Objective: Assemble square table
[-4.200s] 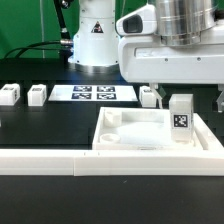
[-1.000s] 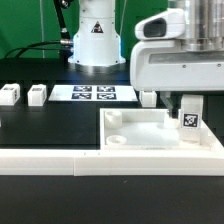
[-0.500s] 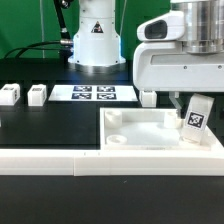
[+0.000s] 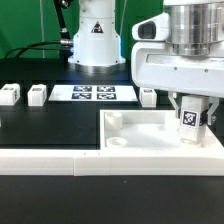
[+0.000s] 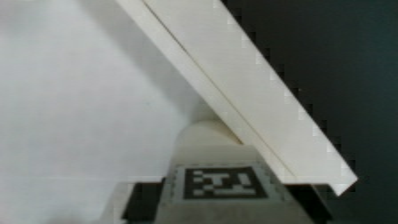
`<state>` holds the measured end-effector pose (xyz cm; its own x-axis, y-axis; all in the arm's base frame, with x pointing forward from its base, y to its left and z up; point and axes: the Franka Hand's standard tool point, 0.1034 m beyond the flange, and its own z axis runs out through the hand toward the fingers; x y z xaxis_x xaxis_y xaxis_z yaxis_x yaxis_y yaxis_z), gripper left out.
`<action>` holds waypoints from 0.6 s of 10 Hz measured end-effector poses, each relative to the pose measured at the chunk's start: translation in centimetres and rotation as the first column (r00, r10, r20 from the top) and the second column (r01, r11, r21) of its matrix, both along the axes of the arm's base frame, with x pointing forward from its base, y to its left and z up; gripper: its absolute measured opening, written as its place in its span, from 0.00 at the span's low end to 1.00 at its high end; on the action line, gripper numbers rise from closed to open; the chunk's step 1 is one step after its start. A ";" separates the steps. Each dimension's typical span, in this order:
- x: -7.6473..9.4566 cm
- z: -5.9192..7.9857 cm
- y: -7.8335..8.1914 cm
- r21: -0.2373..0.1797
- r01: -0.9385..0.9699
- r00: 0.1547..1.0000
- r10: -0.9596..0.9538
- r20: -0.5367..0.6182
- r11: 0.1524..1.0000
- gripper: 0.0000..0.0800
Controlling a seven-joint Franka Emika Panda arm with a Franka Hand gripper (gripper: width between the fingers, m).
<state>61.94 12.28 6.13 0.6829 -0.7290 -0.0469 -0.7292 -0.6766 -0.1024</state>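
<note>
Now: leg block gripped at slab corner

We note the end effector (image 4: 190,113) clamped on a tagged leg block (image 4: 187,121), which is slightly tilted. It sits inside the rim of the square table slab (image 4: 140,139), at the corner on the exterior view's right. We cannot tell whether it is seated. Spare leg blocks (image 4: 38,94) rest on the table (image 4: 50,125) beside the marker board (image 4: 92,94).
</note>
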 end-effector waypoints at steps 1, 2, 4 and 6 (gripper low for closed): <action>0.0 0.0 0.0 0.009 0.058 0.998 -0.058 -0.006 0.998 0.34; 0.2 0.1 -0.2 0.034 0.227 0.974 -0.226 -0.027 0.973 0.34; 0.3 0.2 0.0 0.062 0.509 0.860 -0.504 -0.082 0.858 0.34; 0.5 0.0 -0.3 0.092 0.705 0.709 -0.693 -0.134 0.703 0.34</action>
<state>62.48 11.97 6.15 -0.0311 -0.9783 -0.2049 -0.9968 0.0456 -0.0662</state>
